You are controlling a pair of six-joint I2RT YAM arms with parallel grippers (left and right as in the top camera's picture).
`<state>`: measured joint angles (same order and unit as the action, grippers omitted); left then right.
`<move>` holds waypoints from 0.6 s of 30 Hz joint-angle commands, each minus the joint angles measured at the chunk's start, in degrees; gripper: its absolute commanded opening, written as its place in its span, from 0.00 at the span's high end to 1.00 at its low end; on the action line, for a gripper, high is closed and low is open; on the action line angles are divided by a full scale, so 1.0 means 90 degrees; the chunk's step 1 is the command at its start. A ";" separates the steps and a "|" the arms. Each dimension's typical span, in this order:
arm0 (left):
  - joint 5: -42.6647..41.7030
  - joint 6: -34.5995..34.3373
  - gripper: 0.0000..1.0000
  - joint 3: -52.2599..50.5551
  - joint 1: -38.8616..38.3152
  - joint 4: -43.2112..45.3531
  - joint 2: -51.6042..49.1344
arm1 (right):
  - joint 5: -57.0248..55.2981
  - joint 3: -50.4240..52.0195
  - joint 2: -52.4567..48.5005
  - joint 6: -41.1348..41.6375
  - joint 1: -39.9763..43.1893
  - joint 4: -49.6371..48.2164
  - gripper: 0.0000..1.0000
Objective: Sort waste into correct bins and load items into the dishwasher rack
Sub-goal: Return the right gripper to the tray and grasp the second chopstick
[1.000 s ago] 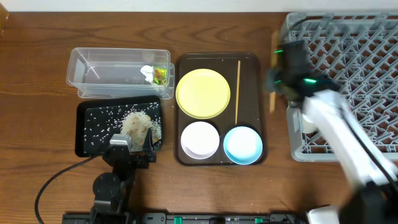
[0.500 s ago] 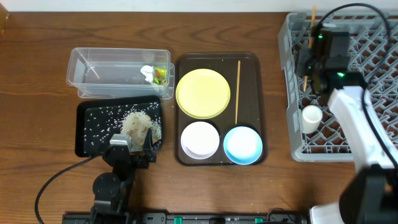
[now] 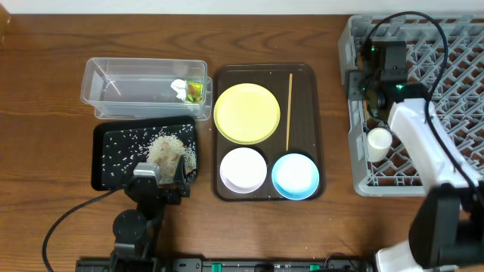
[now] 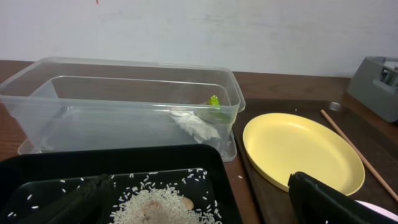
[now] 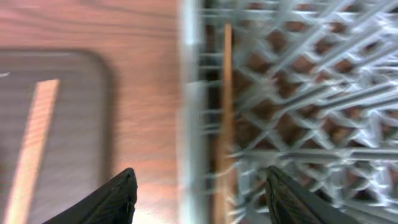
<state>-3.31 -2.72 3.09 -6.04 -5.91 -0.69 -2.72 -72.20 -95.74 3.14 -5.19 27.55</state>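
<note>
1. The dishwasher rack (image 3: 454,68) is a square crate of grey plastic, an open lattice with upright pegs. It stands at 3 o'clock on the table, and a small white cup (image 3: 378,140) stands by its left wall.
2. The right gripper (image 3: 364,75) hangs over that left wall, toward 2 o'clock. Its dark fingers (image 5: 118,199) are spread wide with nothing gripped. The wrist view is blurred, yet a thin wooden chopstick (image 5: 227,93) shows inside the rack, lying just beside the wall and parallel to it.
3. The dark brown serving tray (image 3: 304,106), smooth with rounded corners, sits at the centre. It carries a round pale-yellow plate (image 3: 247,113) at 10 o'clock, a white bowl (image 3: 243,169) at 7 and a light-blue bowl (image 3: 295,175) at 5. The other chopstick (image 3: 289,112) lies straight, just beside the plate's right edge.
4. The clear plastic tub (image 3: 113,87), at 10 o'clock, holds a crumpled white scrap (image 3: 179,88) and the green-and-orange wrapper (image 3: 195,91), touching, at its right end.
5. The glossy black tray (image 3: 106,177), at 8 o'clock, bears a whitish rice clump (image 3: 168,149) and scattered grains.
6. The left gripper (image 3: 162,175) is at that tray's 6 o'clock edge, its fingers wide apart and empty.
7. The table (image 3: 45,75) is brown wood with visible grain, and a plain white wall (image 4: 186,25) rises behind it.
</note>
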 commanded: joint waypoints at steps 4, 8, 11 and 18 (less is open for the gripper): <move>-0.0063 0.0085 0.09 -0.0182 0.0039 -0.0041 0.0051 | 0.1518 -0.0010 0.0748 0.1013 -0.0789 0.0760 0.41; -0.0063 0.0085 0.09 -0.0182 0.0039 -0.0041 0.0051 | 0.1260 0.0134 0.0389 0.1795 -0.1413 0.0877 0.50; -0.0063 0.0085 0.09 -0.0182 0.0039 -0.0041 0.0051 | 0.0418 0.0175 -0.0163 0.2341 -0.1802 0.0651 0.51; -0.0063 0.0085 0.09 -0.0182 0.0039 -0.0041 0.0051 | -0.0427 0.0175 -0.1532 0.2579 -0.1967 -0.0554 0.62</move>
<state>-3.31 -2.72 3.09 -6.04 -5.91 -0.69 -2.26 -71.09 -106.54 23.55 -22.96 24.58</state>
